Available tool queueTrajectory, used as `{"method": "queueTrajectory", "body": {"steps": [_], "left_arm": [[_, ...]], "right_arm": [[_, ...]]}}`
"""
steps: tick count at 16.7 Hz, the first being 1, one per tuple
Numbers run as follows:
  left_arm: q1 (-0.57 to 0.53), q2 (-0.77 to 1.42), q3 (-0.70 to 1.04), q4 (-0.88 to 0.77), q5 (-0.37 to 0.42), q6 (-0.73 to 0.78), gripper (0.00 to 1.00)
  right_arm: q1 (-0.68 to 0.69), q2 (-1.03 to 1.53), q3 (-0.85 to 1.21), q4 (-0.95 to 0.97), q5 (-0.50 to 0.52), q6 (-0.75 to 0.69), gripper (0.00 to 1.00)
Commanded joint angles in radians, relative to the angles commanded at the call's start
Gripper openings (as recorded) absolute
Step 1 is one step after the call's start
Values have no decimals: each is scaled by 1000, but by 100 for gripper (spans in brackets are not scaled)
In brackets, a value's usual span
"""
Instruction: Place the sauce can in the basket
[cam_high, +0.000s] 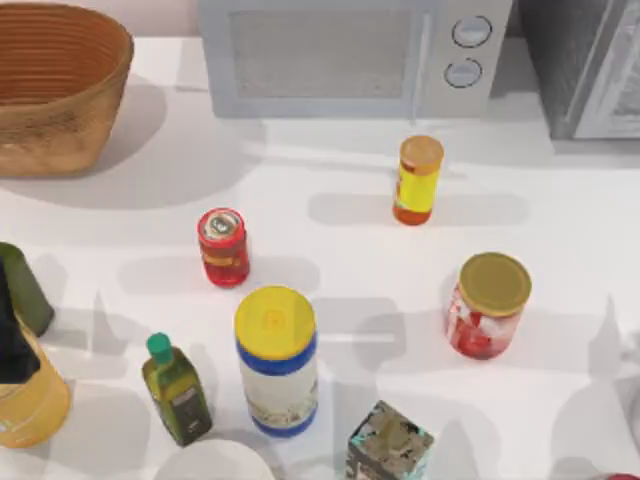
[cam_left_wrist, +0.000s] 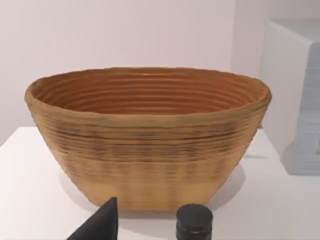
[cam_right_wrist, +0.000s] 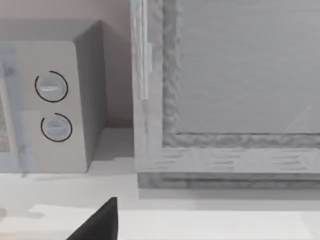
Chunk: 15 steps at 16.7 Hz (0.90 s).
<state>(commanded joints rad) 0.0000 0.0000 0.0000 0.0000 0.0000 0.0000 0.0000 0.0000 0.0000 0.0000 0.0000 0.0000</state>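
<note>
While the wicker basket (cam_high: 55, 90) is seen sitting at the far left corner of the white table (cam_high: 330, 190), the sauce can (cam_high: 223, 247) is found well apart from it, out in the open middle-left of the surface. The can is stood upright, its long axis vertical, its silver pull-tab top turned up toward the overhead camera and its yellowish label band wrapped round the red side. Nothing is touching it.

In the left wrist view the basket (cam_left_wrist: 150, 140) is faced head-on, open side up. One dark fingertip (cam_left_wrist: 100, 225) of the left gripper is caught at the picture's edge beside a black bottle cap (cam_left_wrist: 194, 220); whether that gripper is spread or closed cannot be told.

Further right, a yellow-lidded tub (cam_high: 277, 360) is stood near the can, then an orange-capped yellow bottle (cam_high: 417, 180) and a gold-lidded red jar (cam_high: 487, 305). A microwave (cam_high: 350, 55) is set along the back.

In the right wrist view, one dark finger (cam_right_wrist: 97, 225) is shown before the microwave's dials (cam_right_wrist: 52, 107); the right gripper's state cannot be told either.
</note>
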Motion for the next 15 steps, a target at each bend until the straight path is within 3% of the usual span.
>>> {"method": "queueTrajectory", "body": {"steps": [3,5,10,15], "left_arm": [[2,11,10,-4,10,10,100],[15,64,62,-23,61,61,100],[90,382,325,-133,288,325,100],[137,946,662,-298,547,689,100]], "right_arm": [[0,0,0,0,0,0,100],[0,0,0,0,0,0,100],[0,0,0,0,0,0,100],[0,0,0,0,0,0,100]]}}
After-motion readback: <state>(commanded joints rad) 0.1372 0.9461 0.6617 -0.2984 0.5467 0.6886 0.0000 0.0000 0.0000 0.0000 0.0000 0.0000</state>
